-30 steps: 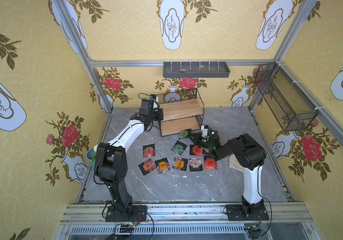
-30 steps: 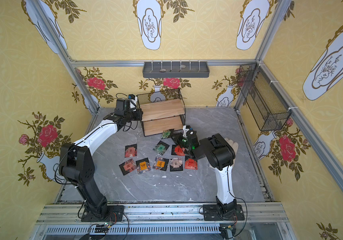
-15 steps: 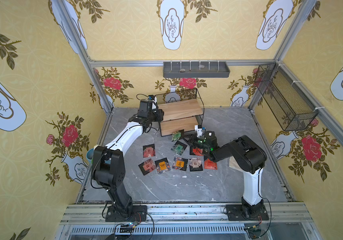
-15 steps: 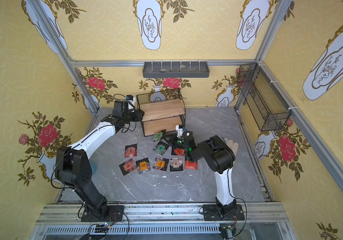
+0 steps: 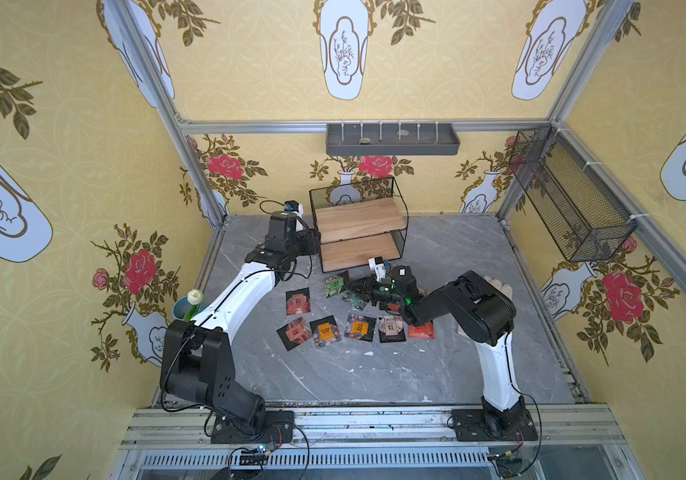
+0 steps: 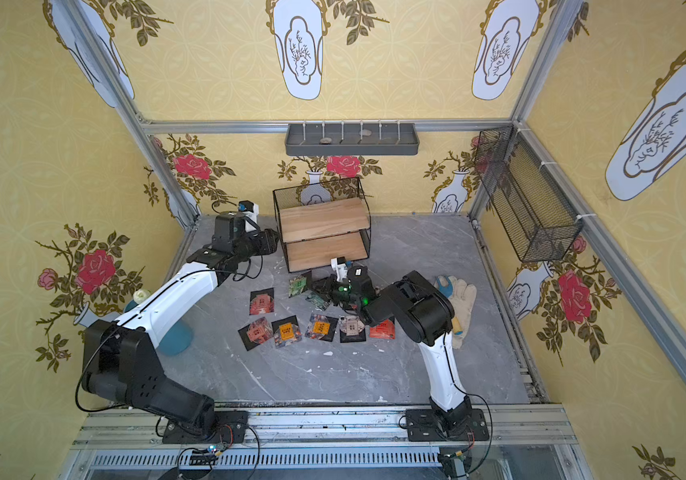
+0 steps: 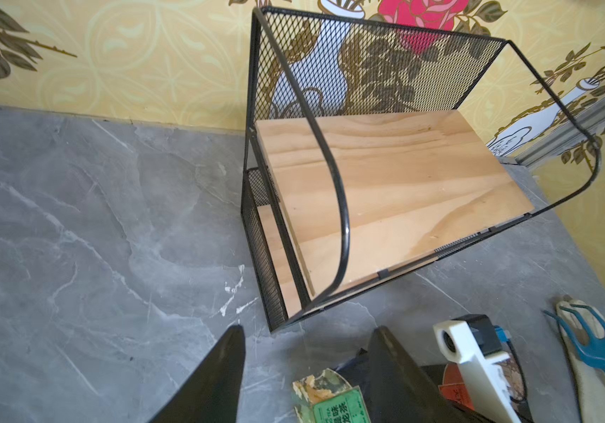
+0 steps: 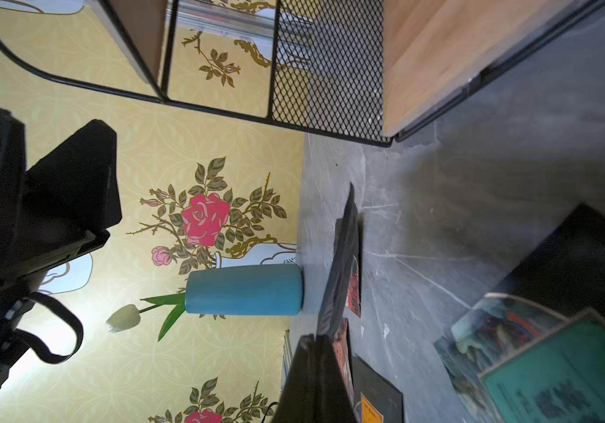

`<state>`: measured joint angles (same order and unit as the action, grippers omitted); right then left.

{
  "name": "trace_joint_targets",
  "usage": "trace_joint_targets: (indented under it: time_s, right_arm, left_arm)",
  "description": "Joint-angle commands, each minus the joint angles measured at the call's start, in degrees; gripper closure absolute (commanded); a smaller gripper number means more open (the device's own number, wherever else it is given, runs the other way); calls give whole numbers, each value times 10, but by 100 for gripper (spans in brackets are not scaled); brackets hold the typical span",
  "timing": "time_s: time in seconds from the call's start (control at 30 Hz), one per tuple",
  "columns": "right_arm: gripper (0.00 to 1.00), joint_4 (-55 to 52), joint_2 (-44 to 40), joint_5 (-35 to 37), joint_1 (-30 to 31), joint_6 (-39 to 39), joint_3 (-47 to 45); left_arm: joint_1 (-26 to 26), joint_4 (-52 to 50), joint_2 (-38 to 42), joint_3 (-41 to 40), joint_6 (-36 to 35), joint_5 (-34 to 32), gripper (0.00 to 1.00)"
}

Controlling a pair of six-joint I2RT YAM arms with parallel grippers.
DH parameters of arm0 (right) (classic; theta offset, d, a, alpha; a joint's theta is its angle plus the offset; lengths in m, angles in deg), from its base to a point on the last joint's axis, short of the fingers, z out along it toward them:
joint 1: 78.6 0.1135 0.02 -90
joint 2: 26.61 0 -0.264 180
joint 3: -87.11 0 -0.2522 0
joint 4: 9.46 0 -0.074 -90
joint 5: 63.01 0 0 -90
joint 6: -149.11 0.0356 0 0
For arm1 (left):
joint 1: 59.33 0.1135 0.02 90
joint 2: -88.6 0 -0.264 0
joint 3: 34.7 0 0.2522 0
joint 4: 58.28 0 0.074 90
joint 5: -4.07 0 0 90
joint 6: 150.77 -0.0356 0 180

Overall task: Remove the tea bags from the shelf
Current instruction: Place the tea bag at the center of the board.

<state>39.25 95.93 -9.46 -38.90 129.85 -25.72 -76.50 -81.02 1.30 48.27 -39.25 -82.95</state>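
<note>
The shelf (image 5: 360, 232) (image 6: 324, 232) (image 7: 385, 183) (image 8: 421, 55) stands at the back of the table, and both wooden boards are bare. My left gripper (image 5: 312, 243) (image 6: 270, 245) (image 7: 308, 329) hovers at the shelf's left side, open and holding nothing. In front of the shelf my right gripper (image 5: 349, 286) (image 6: 318, 286) (image 8: 315, 337) is shut on a green-fronted tea bag (image 5: 336, 284) (image 7: 330, 399), seen edge-on in the right wrist view (image 8: 341, 263). Several tea bags lie on the table: red (image 5: 298, 301), orange (image 5: 324, 331), beige (image 5: 391, 328) and green (image 5: 353, 299).
A blue vase (image 5: 185, 307) (image 8: 244, 289) with a white tulip stands at the left wall. A glove with a small rake (image 6: 461, 299) (image 7: 594, 351) lies right of the right arm. A grey tray (image 5: 391, 139) hangs on the back wall, a black mesh basket (image 5: 569, 199) on the right wall.
My right gripper has carried the green tea bag leftward and away from the shelf's front. My left gripper has opened and drawn back slightly from the shelf.
</note>
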Motion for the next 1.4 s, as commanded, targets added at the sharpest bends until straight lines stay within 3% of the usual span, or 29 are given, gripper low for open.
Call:
trace_joint_targets:
  time_s: [0.0, 0.57, 0.83, 1.13, 1.37]
  right_arm:
    - [100, -12, 5, -14, 5, 5, 10]
    - [100, -131, 28, -33, 25, -17, 73]
    - [71, -189, 3, -41, 28, -53, 83]
    - [60, -273, -67, -50, 27, -97, 76]
    - [59, -286, -92, -58, 25, -122, 72]
  left_arm:
    - [0, 22, 15, -21, 17, -3, 39]
    - [0, 22, 76, -62, 15, -19, 39]
    - [0, 21, 88, -67, 14, -25, 39]
    - [0, 15, 106, -77, 16, -30, 39]
    - [0, 8, 115, -79, 19, -25, 39]
